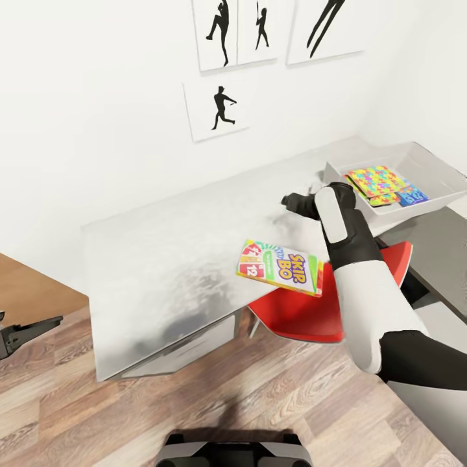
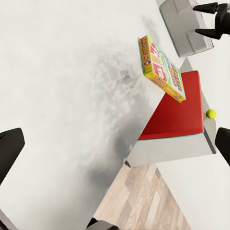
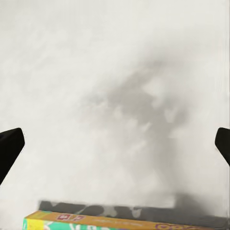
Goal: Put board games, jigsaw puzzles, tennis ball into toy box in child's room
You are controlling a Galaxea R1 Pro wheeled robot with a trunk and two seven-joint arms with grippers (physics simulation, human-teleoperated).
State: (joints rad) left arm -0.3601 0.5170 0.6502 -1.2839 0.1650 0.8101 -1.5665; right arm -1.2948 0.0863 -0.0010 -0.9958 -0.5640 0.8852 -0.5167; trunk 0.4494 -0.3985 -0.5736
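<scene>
Currently, step in hand: picking up the Skip-Bo box (image 1: 281, 266) to carry it to the toy box (image 1: 433, 170), by my reading.

Right gripper (image 1: 293, 203): hovers above the white table (image 1: 162, 246), fingers spread wide and holding nothing (in its wrist view the two dark fingertips sit at opposite edges, with bare tabletop between them).

Skip-Bo box: lies flat at the table's front edge, nearer the robot than the right gripper and under its forearm, partly overhanging the red chair (image 1: 305, 314). Its yellow side shows just below the fingers in the right wrist view.

Toy box: beyond the right gripper on its outer side, near but apart; it already holds jigsaw puzzles (image 1: 375, 182) and a blue-lidded flat box I cannot read.

Tennis ball (image 2: 211, 113): a small yellow-green dot past the chair in the left wrist view; whether it rests on the lower desk section I cannot tell.

Left gripper (image 1: 26, 331): is held above table height, just off the table's left end, fingers apart and empty.

Doing it well: draw the right gripper back toward the robot until the box sits between the fingers, then close across its short width. The overhanging edge offers a way in under the box, but a nudge could tip it onto the chair.
</scene>
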